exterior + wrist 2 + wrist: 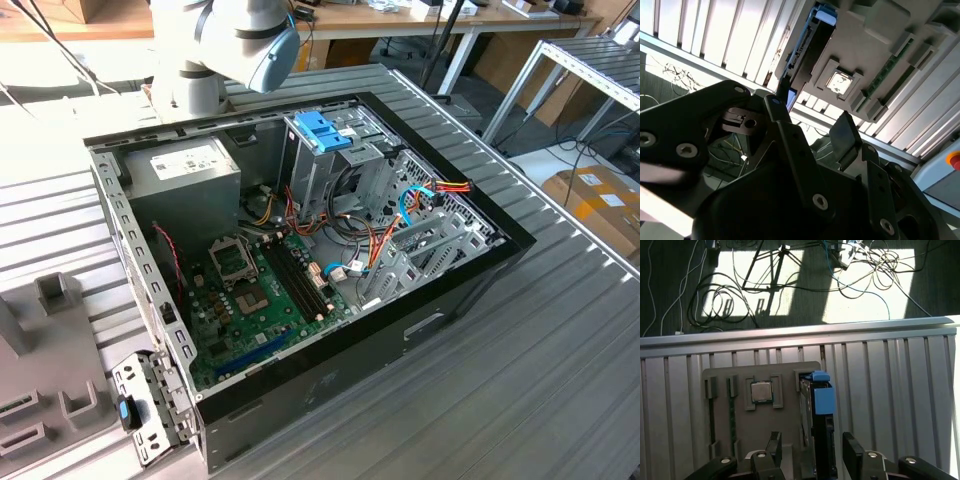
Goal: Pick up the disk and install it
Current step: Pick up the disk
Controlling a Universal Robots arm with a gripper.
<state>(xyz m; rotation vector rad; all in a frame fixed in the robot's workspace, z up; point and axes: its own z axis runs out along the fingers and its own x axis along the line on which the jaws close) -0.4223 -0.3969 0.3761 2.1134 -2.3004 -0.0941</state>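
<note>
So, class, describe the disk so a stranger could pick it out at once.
In the first wrist view, a grey holder plate lies on the ribbed table. The disk stands on edge in its slot, near the chip; it alone has blue trim.

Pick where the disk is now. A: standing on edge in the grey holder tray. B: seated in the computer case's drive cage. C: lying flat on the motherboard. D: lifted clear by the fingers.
A: in the first wrist view the disk stands on edge in the grey holder tray, and the gripper is open, fingers either side of it.
</note>
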